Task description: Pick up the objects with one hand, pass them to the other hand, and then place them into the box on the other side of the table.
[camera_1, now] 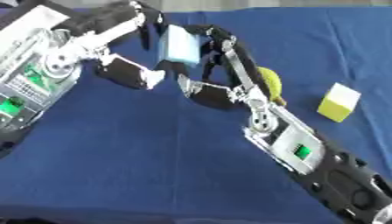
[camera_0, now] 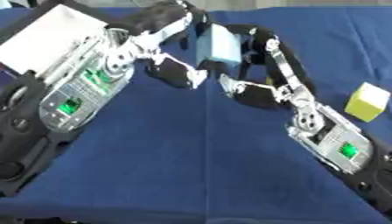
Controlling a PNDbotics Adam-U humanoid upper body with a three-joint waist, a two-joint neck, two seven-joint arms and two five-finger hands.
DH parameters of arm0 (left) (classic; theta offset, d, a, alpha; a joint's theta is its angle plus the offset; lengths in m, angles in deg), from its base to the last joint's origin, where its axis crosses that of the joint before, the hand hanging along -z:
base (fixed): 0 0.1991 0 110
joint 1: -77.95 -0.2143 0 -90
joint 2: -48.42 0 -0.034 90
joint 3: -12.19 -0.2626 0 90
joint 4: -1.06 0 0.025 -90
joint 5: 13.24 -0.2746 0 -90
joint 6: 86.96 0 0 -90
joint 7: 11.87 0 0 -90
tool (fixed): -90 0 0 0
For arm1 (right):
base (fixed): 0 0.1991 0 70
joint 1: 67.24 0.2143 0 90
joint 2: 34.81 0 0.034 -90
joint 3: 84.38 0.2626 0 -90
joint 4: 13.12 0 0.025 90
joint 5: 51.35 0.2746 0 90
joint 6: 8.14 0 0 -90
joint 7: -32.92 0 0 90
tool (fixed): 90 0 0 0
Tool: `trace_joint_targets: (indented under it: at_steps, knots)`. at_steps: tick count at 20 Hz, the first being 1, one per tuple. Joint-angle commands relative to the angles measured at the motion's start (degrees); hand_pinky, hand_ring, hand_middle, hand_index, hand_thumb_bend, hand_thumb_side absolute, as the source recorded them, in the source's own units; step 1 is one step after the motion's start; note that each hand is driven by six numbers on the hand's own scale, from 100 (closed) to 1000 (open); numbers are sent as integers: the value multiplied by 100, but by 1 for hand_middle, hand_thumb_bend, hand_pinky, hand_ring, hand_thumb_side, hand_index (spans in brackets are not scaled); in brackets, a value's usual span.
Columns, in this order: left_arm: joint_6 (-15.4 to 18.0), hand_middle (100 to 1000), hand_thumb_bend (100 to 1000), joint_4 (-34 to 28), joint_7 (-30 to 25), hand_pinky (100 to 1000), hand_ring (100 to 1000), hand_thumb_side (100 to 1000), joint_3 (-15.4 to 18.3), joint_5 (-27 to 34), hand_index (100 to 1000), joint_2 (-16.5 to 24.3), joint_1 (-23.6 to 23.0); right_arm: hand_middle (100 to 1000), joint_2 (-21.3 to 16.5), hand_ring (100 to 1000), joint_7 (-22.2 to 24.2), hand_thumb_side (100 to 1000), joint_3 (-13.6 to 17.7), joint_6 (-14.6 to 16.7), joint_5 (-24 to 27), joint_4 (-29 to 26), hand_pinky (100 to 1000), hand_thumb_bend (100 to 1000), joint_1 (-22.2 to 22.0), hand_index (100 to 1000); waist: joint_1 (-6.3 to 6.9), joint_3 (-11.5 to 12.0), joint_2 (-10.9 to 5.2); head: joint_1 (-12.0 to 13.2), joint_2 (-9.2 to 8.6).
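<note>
A robotics lab or test setup is suggested. The bench (camera_0: 191,175) is covered by a plain blue cloth (camera_1: 153,166), and simple test props are laid out on it: a yellow block (camera_1: 337,103) at the right and a white box (camera_0: 47,37) at the far left.

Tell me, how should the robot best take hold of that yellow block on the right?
The yellow block stands alone on the blue cloth, with flat sides and open cloth around it. Probably best is from above with the right hand, thumb on one flat side and fingers on the opposite one. That hand looks busy now at the light blue block, which both hands meet around.
</note>
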Motion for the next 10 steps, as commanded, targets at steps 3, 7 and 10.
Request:
trace_joint_targets:
  at_steps: [3,7,10]
  knots:
    - [30,324,100,42,68,747,550,250,118,-129,423,35,118,809,-67,627,180,101,-55,-49,-224,-160,391,454,60,651,-1,-4,-111,8,19]
    - [81,319,100,60,45,745,548,251,117,-204,413,38,114,847,-61,660,279,144,-39,-130,-373,-160,412,493,56,689,-1,-8,-108,9,20]
    - [102,315,100,82,30,743,547,252,121,-257,407,43,114,873,-63,681,325,172,-23,-190,-469,-160,425,519,54,723,-1,-10,-109,12,23]
